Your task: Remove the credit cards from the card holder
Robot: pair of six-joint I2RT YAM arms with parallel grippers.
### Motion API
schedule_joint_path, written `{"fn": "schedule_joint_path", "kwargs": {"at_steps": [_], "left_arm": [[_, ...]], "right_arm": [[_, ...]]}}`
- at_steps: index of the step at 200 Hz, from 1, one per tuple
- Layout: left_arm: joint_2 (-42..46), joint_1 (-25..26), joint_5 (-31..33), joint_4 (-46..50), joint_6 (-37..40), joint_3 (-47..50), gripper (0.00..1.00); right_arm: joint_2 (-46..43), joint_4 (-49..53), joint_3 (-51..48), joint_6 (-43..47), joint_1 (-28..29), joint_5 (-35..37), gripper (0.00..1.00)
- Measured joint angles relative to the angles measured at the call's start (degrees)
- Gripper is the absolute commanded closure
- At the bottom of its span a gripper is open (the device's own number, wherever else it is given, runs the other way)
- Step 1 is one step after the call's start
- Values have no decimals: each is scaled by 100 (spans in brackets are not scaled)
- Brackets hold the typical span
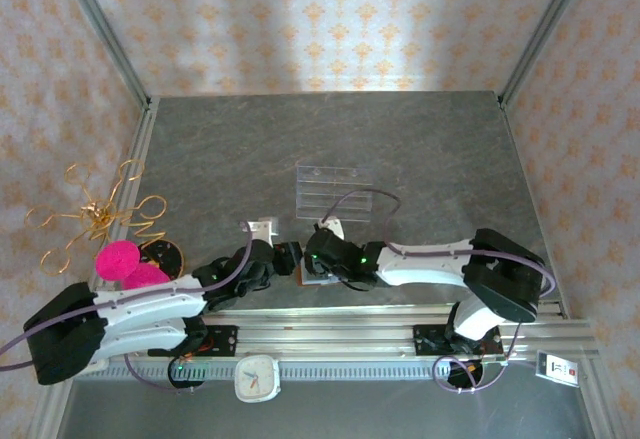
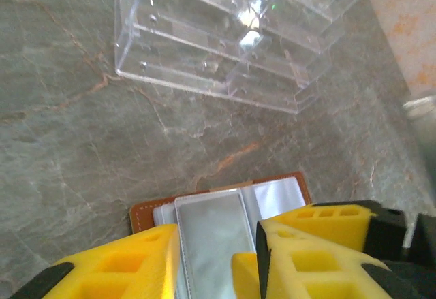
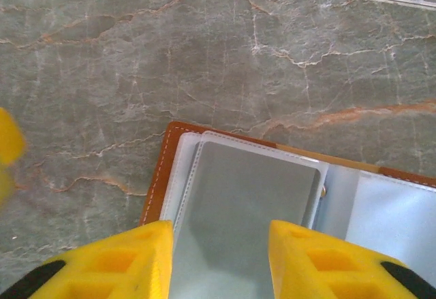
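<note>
Right end effector (image 3: 219,238) hovers with fingers spread, straddling the top clear sleeve (image 3: 252,190) of the opened card holder (image 3: 162,176). The holder lies flat on the surface (image 1: 430,159) by the near edge, between the two arms. Left end effector (image 2: 218,258), also parted, straddles a sleeve from the opposite side, but the right arm is nearer. The sleeve's long axis runs straight ahead of the fingers. Whether credit cards sit inside cannot be told. Both arms reach inward, low, wrists tipped down.

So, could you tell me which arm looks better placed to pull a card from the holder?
Probably the right: the right gripper hovers open over the top sleeve of the open card holder. The left gripper straddles it too, but with a narrower gap.
</note>
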State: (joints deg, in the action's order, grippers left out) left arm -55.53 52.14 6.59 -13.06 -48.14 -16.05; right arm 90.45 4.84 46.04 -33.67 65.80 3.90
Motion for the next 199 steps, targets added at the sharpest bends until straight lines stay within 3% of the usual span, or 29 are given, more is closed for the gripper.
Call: {"fn": "schedule_joint_path", "kwargs": {"at_steps": [43,84,100,113,153,199], "left_arm": [[146,-55,151,245,2,4,65],[11,-55,125,260,4,4,66],[-157,-55,42,240,24,4,70],[-337,-55,-63,184,24,4,74],[-960,-52,-485,-98,66,4,88],[-1473,-52,-802,-328,68,-42,90]], "right_arm": [[726,389,411,168,190,507,58],[1021,485,719,179,391,984,84],[975,369,621,107,391,1029,96],[898,212,487,50,389,1032,100],[321,-439,-308,-125,391,841,100],[7,-721,-501,-275,374,678,100]]}}
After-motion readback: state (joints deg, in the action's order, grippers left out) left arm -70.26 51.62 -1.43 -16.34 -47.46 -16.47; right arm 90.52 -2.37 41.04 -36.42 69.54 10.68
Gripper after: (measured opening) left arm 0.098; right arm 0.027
